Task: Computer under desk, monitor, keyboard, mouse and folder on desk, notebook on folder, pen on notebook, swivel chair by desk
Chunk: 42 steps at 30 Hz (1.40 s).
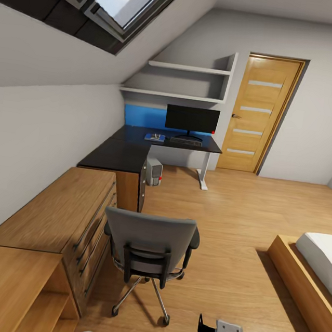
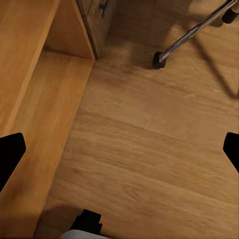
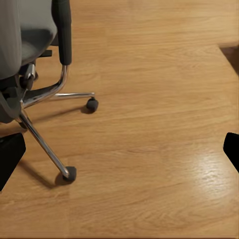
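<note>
From my head camera the swivel chair (image 1: 149, 247) stood at lower centre, back toward me, apart from the counter (image 1: 136, 151) at mid-frame. On the counter sat the monitor (image 1: 192, 120), the keyboard (image 1: 186, 142) before it, and the blue folder (image 1: 155, 137) to its left. The computer (image 1: 154, 172) stood under the counter. Both wrist cameras showed my left jaws (image 2: 119, 149) and right jaws (image 3: 119, 149) spread wide over bare floor (image 3: 159, 149), holding nothing.
</note>
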### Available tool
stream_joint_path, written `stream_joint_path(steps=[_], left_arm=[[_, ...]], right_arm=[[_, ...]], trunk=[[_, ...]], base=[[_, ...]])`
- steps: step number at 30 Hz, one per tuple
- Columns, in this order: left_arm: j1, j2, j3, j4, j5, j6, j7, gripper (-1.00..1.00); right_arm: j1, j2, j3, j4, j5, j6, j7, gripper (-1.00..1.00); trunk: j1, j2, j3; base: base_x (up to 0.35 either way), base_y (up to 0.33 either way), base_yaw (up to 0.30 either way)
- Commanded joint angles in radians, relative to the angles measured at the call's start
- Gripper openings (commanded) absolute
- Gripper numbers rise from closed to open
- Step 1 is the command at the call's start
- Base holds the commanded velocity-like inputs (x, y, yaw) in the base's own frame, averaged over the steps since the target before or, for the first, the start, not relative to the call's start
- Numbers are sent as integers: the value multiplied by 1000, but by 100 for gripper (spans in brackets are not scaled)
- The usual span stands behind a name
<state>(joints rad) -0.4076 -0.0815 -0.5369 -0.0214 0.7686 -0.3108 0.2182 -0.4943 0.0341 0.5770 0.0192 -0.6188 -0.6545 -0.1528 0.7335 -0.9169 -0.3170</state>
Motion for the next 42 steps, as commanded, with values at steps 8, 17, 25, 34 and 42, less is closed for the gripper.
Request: stream_joint_path(steps=[8, 17, 25, 34, 42], left_arm=[[-1, 1, -10, 0, 18, -2, 5, 100], [-1, -1, -12, 0, 18, -3, 7, 100], [0, -4, -14, 0, 18, -4, 7, 100], [-1, -5, -14, 0, 18, -2, 8, 100], [-1, -5, -14, 0, 18, -2, 9, 100]], right_arm=[[3, -3, 7, 2, -1, -2, -8, 100], [3, 1, 11, 4, 2, -1, -7, 100], [3, 6, 12, 2, 4, -2, -7, 100], [3, 6, 12, 2, 4, -1, -7, 100], [3, 4, 12, 2, 4, -1, -7, 100]], trunk=[[31, -57, -26], [65, -120, -55], [96, -176, -80], [131, -239, -108], [161, -295, -133]], base=[[0, 0, 0], [0, 0, 0], [0, 0, 0], [0, 0, 0], [0, 0, 0]])
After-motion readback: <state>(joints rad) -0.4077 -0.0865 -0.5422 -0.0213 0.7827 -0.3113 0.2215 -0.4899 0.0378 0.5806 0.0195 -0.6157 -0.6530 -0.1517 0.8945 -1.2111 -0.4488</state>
